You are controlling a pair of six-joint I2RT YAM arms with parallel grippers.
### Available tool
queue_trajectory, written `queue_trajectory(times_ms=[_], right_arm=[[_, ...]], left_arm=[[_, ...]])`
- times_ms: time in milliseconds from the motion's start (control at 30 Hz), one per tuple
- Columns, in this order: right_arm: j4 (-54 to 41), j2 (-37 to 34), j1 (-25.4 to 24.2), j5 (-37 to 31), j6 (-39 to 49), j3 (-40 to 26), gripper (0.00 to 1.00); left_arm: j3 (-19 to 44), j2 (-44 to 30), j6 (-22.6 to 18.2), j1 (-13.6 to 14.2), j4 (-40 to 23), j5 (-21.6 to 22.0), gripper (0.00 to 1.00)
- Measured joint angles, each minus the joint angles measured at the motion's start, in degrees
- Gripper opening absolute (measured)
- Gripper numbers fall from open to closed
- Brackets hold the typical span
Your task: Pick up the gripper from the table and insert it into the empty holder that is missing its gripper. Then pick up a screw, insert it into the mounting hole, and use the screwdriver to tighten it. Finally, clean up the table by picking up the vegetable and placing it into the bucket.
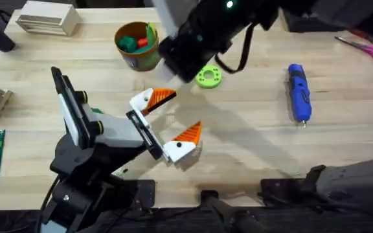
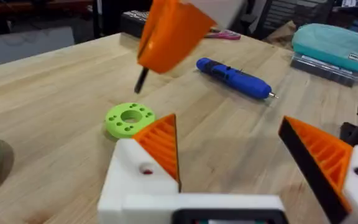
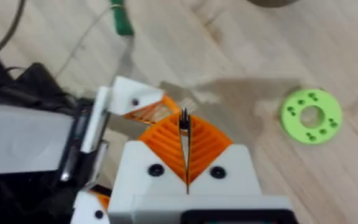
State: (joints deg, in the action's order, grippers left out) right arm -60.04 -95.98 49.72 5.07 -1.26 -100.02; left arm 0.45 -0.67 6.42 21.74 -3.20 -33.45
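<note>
Screw: small, dark, pinched upright between right gripper pads, which are pressed together; it hangs just above the left gripper's upper holder. Left gripper: fingers wide apart, holding nothing. Screwdriver: flat on the table, long axis running away from the bases, tip nearest them. Bucket: far side, vegetable inside. Green disc.

The left arm's white angular plastic gripper is wearing two orange ribbed wedge pads on blocky white finger mounts, each showing a small dark screw hole (one looking reddish inside). Behind it, a black-and-white wrist housing is carrying a black plate and black joints. The right arm's matching white-and-orange gripper is showing two dark round screws on its white mounts. A black cable is looping beside its dark upper body.
</note>
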Motion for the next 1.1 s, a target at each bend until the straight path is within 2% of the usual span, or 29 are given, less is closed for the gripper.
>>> queue_trajectory(times_ms=[200,767,1100], right_arm=[[0.0,0.0,2.7,1.9,-0.9,0.0,0.007],[1.8,-0.3,6.1,2.3,-2.0,0.0,0.007],[1.8,-0.8,6.6,2.3,-2.0,-0.1,0.007]], left_arm=[[0.0,0.0,0.0,0.0,0.0,0.0,0.987],[0.0,0.0,0.0,0.0,0.0,0.0,0.987],[0.0,0.0,0.0,0.0,0.0,0.0,0.987]])
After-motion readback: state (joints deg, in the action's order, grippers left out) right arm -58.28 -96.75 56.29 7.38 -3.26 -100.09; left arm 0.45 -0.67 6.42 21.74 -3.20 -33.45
